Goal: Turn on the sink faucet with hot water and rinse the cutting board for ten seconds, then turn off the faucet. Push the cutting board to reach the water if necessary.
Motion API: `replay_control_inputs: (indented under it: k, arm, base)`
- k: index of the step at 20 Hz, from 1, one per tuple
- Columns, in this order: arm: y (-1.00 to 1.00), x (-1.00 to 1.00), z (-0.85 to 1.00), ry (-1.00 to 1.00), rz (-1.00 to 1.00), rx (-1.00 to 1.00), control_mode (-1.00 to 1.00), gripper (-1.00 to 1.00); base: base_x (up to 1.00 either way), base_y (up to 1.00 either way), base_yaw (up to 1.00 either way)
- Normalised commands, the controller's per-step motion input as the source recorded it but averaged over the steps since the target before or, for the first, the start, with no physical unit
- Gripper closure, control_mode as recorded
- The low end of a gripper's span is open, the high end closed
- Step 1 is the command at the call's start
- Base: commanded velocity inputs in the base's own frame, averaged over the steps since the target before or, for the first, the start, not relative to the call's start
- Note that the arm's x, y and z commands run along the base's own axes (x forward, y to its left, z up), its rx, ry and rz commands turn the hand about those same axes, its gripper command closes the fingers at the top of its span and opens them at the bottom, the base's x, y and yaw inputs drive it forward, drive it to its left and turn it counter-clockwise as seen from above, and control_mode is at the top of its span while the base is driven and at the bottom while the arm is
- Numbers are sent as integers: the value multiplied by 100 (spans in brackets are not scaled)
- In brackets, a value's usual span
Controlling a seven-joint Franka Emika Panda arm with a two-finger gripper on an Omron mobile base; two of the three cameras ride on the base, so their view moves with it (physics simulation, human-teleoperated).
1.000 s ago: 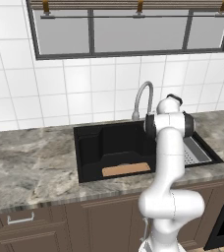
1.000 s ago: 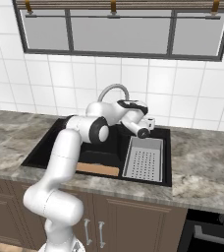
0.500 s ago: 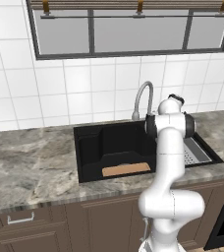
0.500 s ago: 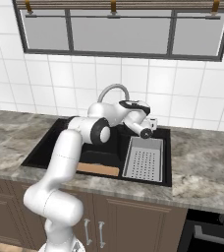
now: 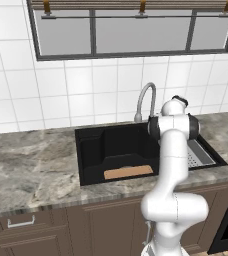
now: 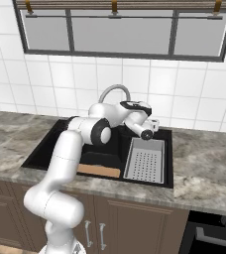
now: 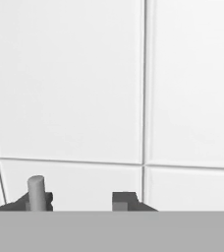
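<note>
Little has been shifted since the earlier frames; only the two-finger gripper (image 7: 82, 201) is seen parted, nothing held. A small pale grey faucet lever (image 7: 36, 193) is seen at its left fingertip. Stiff, smooth metal is expected; a sideways nudge should serve. From the gripper, the thin light-tan wooden cutting board (image 6: 98, 170) lies at seven o'clock in the deep black rectangular sink (image 6: 45, 149).
</note>
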Motion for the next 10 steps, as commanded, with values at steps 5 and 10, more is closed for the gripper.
replay_control_inputs:
  k: [5,10]
  arm:
    - [-81,-34,0,0,0,0,-100,100]
    - [-85,-36,0,0,0,1,-100,100]
  base:
    - [0,0,0]
    - [0,0,0]
